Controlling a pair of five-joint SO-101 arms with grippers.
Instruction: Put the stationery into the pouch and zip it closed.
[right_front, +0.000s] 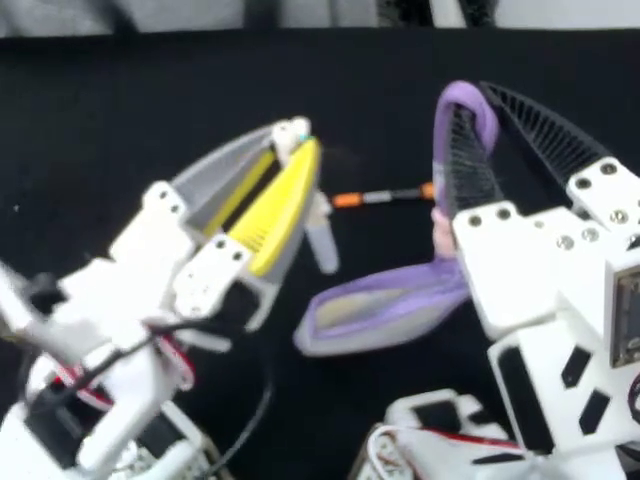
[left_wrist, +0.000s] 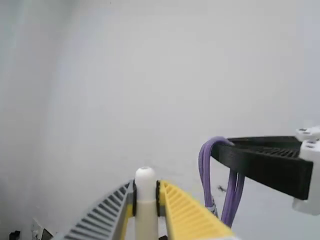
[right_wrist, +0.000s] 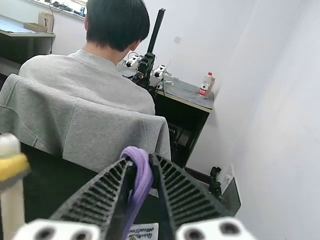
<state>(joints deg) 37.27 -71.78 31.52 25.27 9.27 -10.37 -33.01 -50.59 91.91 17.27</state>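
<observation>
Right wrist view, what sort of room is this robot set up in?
Probably a lab or office workroom: a dark desk holds wired gear and a small bottle, and the robot's table is covered in black.

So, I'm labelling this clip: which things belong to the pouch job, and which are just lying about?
Job: purple pouch, gripped by the right gripper; white stick in the left gripper; orange-tipped pen on the table.
Lying about: bottle on the far desk.
</observation>
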